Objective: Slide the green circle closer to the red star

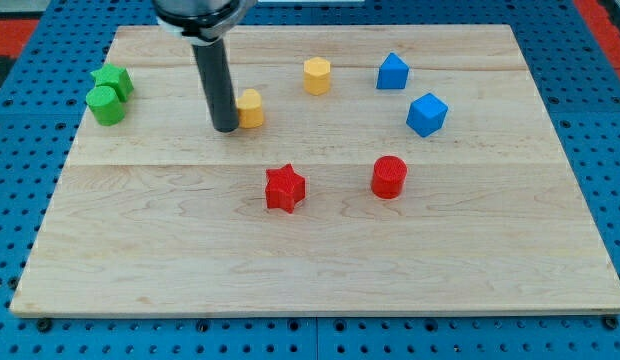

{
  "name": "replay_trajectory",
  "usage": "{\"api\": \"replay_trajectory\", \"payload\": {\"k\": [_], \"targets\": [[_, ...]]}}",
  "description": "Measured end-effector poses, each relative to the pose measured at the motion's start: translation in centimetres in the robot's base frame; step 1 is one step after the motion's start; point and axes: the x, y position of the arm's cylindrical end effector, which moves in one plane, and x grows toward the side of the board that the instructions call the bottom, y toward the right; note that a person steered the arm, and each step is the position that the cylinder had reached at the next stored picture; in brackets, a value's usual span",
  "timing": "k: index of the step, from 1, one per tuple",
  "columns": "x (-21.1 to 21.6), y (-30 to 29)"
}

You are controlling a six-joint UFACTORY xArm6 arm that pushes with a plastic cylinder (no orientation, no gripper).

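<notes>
Sitting hard by the wooden board's [320, 275] left edge, near the view's top: green circle [105, 104], touching a green star [113, 80] just behind it. Lying well apart toward the view's right and lower: red star [285, 188], bare wood stretching between. Resting beside a yellow block [251, 108], on its left: my tip [226, 128], a plain rod with no claw to open or close. Standing farther right: yellow hexagon [317, 75], two blue blocks [392, 72] [426, 114], red cylinder [388, 177].

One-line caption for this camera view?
My tip beside a yellow block, far from the green circle and red star.
</notes>
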Motion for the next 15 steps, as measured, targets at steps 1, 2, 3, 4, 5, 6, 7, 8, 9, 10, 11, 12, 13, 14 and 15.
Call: {"api": "replay_trajectory", "payload": {"k": [1,2,3,4,5,6,7,8,9,10,11,12,13,14,15], "targets": [[-1.0,0.8],[0.7,0.8],[2.4,-0.2],[2.4,-11.2],[2.9,-21.0],[1.6,-21.1],[-2.1,-21.0],[-4.8,-20.9],[-4.0,-18.8],[0.6,-17.1],[2.6,-12.2],[2.6,-8.3],[0.5,-10.2],[0.2,-6.6],[2.8,-2.8]]}}
